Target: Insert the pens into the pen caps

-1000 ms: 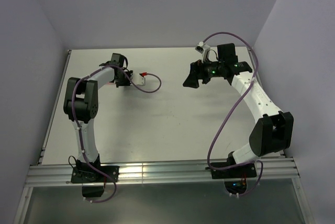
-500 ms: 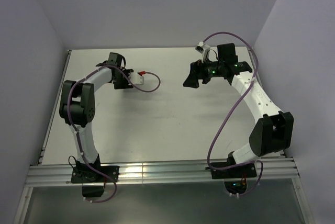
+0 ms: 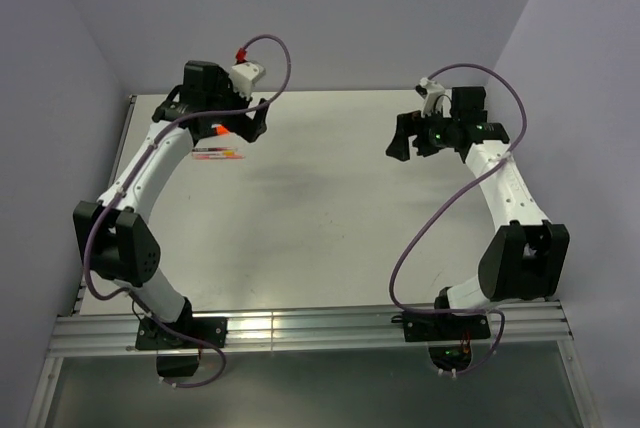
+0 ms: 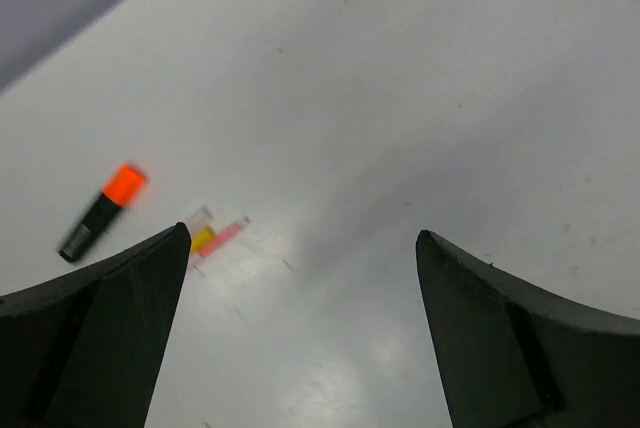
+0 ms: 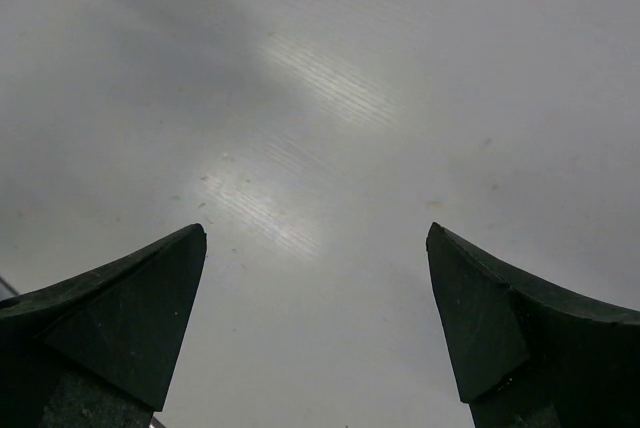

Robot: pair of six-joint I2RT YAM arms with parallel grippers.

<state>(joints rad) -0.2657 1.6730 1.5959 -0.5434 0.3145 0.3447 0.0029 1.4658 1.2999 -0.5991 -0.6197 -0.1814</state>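
A stubby black marker with an orange tip [image 4: 100, 213] lies on the white table, and its orange end [image 3: 219, 131] shows in the top view. Just right of it lies a small bunch: a thin red pen [image 4: 228, 234], a short yellowish cap [image 4: 203, 239] against it and a pale piece [image 4: 197, 216]. They are too blurred to tell whether the cap is fitted. From above the bunch is a thin red line of pens [image 3: 218, 154]. My left gripper [image 4: 302, 236] [image 3: 248, 128] hangs open and empty above and right of them. My right gripper [image 5: 316, 231] [image 3: 403, 138] is open over bare table.
The table's left edge rail [image 3: 108, 198] and back wall are close to the left arm. A purple cable [image 3: 275, 58] loops over the left wrist, and another purple cable [image 3: 420, 238] hangs along the right arm. Aluminium rails [image 3: 320, 328] run along the near edge.
The left gripper has opened and lifted up and back towards the far left, uncovering the marker and pens on the table. The right gripper has shifted to the right.
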